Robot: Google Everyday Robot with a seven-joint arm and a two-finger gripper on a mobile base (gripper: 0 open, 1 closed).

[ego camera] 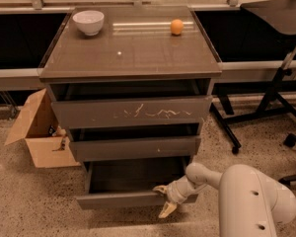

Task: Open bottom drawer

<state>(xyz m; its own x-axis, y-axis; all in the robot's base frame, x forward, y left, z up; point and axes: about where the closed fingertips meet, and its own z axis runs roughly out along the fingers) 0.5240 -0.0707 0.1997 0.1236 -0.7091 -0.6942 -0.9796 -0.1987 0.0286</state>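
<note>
The bottom drawer point(121, 200) is the slimmest of three grey-brown fronts. It stands pulled out, and its dark grey inside point(135, 174) shows. My gripper point(164, 199) is at the right end of this drawer's front, on a white arm that comes in from the lower right. The gripper is open: one tan finger point(160, 188) rests at the front's top edge and the other hangs below and in front of it. The mid-sized front point(135, 147) and the tall scratched front point(133, 112) above are partly open.
On the cabinet top sit a white bowl point(88, 21) and an orange point(176, 26). An open cardboard box point(37, 132) stands on the floor to the left. A black chair base with castors point(266, 117) is to the right. My white arm body point(256, 201) fills the lower right.
</note>
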